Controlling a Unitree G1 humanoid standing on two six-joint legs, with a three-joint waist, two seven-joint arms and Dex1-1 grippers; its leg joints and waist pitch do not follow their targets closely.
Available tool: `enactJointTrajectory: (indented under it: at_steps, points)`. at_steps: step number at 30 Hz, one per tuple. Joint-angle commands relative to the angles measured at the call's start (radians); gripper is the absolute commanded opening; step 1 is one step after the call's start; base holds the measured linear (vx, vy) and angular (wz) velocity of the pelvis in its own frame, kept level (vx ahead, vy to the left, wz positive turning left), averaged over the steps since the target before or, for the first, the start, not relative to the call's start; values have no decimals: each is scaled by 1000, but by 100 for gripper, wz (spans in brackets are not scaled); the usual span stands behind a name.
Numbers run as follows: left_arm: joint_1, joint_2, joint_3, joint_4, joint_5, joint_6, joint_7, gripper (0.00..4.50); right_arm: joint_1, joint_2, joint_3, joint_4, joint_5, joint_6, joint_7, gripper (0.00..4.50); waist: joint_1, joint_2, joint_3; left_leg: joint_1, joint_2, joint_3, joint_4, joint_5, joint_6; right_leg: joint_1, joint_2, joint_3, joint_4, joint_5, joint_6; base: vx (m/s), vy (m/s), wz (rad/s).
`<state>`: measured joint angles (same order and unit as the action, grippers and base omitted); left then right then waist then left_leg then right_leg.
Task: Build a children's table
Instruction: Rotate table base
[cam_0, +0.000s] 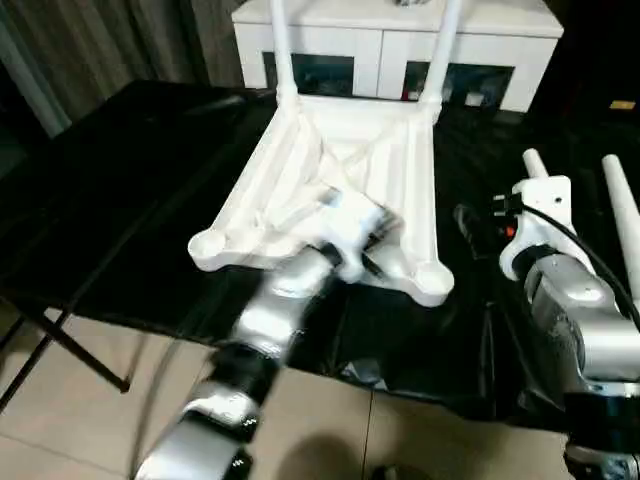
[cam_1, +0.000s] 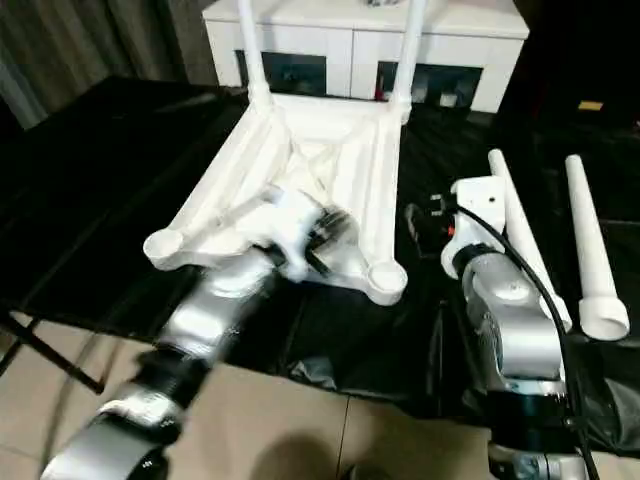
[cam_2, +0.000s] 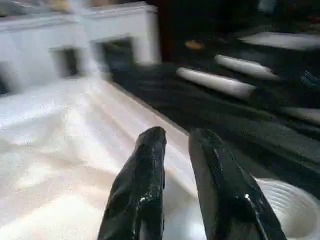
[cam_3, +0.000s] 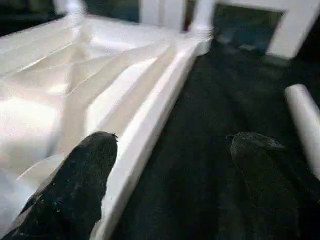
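Note:
The white tabletop lies upside down on the black-covered work table, ribbed underside up. Two white legs stand upright in its far corner sockets. The near sockets hold nothing. Two loose legs lie on the black cover to the right. My left gripper hovers over the underside close to the near right socket, its fingers a narrow gap apart with nothing between them. My right gripper stands wide open just right of the tabletop's right rim, holding nothing.
A white cabinet with glass-fronted compartments stands behind the work table. The black cover spreads wide to the left of the tabletop. The work table's front edge runs just under the near sockets, with tiled floor below.

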<state>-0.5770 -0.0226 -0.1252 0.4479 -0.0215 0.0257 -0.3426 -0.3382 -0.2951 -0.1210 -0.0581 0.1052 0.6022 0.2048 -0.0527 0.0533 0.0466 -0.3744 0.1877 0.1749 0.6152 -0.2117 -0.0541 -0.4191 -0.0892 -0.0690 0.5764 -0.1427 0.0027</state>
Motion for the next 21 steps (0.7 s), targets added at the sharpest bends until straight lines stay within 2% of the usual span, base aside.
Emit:
enactJointTrajectory:
  at_steps: [1,2,3,4,5,6,7,8,9,10,11,12,13,14,15,16,17,18,19,20,21]
  points:
    - [35,38,80,-75,11,61,111,107,23,14,40,-40,-1,22,7,406,8,-27,-68,-2,29,-8,-69,-143,133,61,-39,27,-64,-295,-221,0,0,0]
    - [35,38,80,-75,11,61,111,107,23,14,40,-40,-1,22,7,406,7,-27,-66,-1,27,-6,-71,-152,126,58,-36,26,-68,-316,-213,0,0,0]
    - [56,46,109,-108,15,67,143,107,33,25,45,-55,-2,14,4,406,11,-37,-67,2,28,-6,-71,-166,111,57,-38,27,-67,-343,-202,0,0,0]
    - [134,71,162,-208,42,85,179,107,56,86,49,-84,35,13,-4,406,14,-49,-63,0,33,-7,-75,-165,106,55,-42,30,-67,-349,-195,0,0,0]
    - [134,71,162,-208,42,85,179,107,56,86,49,-84,35,13,-4,406,16,-41,-62,-2,35,-9,-78,-162,102,56,-44,30,-64,-352,-190,0,0,0]
    - [176,81,183,-267,67,95,200,107,57,120,42,-85,46,17,-25,406,11,-28,-68,51,39,36,-45,-184,38,-4,3,62,-106,-413,-143,0,0,0]
    - [198,83,194,-300,72,107,204,107,55,133,41,-83,50,17,-31,406,23,-41,-70,59,23,52,-48,-220,-54,-15,50,70,-89,-363,-115,-12,-13,-38]
    - [220,85,202,-337,77,122,208,107,51,144,41,-79,53,18,-37,406,30,-40,-73,69,26,57,-44,-227,-66,-25,59,76,-82,-331,-111,-12,-13,-38]
    - [249,87,212,-392,89,144,215,107,44,151,44,-72,50,17,-43,406,37,-53,-77,70,23,66,-37,-243,-69,-34,75,84,-72,-284,-109,-4,-23,-43]
    - [260,92,214,-414,92,150,212,107,40,155,47,-66,49,15,-46,406,45,-52,-75,82,19,78,-30,-273,-60,-54,92,93,-78,-289,-93,-38,-11,-38]
    - [281,83,228,-450,58,187,240,107,39,161,61,-51,40,4,-52,406,47,-47,-78,85,16,83,-24,-298,-52,-59,98,98,-74,-288,-87,-38,-11,-38]
    - [281,83,228,-450,58,187,240,107,39,161,61,-51,40,4,-52,406,47,-52,-75,77,14,84,-23,-293,-39,-58,103,101,-78,-284,-78,-12,18,-42]
    - [289,76,229,-467,47,219,275,107,43,159,68,-50,37,-1,-51,406,49,-65,-75,72,9,86,-15,-291,-25,-56,112,111,-75,-289,-67,39,22,-45]
    - [290,77,228,-468,49,219,277,107,44,159,67,-50,37,-1,-51,406,49,-65,-74,72,5,87,-10,-299,-17,-60,116,117,-77,-300,-62,39,22,-45]
    - [294,74,225,-475,53,223,295,107,44,162,65,-49,36,-2,-49,406,47,-72,-73,65,-4,85,-2,-305,1,-55,122,127,-83,-333,-49,21,23,-44]
    - [296,66,233,-478,42,220,299,107,42,164,64,-46,32,-3,-48,406,46,-73,-77,52,-14,78,3,-280,15,-40,129,144,-80,-331,-33,25,26,-49]
    - [296,66,233,-478,42,220,299,107,42,164,64,-46,32,-3,-48,406,47,-75,-79,46,-18,75,5,-260,24,-35,133,151,-80,-321,-27,25,26,-49]
    - [297,62,231,-477,64,224,309,107,39,163,68,-38,26,-8,-47,406,44,-74,-82,48,-18,70,8,-230,45,-41,148,157,-80,-296,-12,32,21,-48]
    - [294,50,228,-468,86,256,318,107,34,162,70,-22,22,-21,-49,406,43,-75,-84,51,-19,69,11,-218,59,-42,153,159,-80,-283,-9,30,18,-37]
    - [294,50,227,-468,88,256,319,107,34,162,70,-21,21,-21,-49,406,34,-66,-80,77,5,61,2,-196,83,-68,180,134,-83,-261,-21,30,18,-37]
    - [294,47,207,-472,114,262,336,107,35,158,71,-12,15,-23,-59,406,19,-68,-78,87,25,55,-7,-158,124,-75,179,102,-78,-221,-59,36,9,-29]
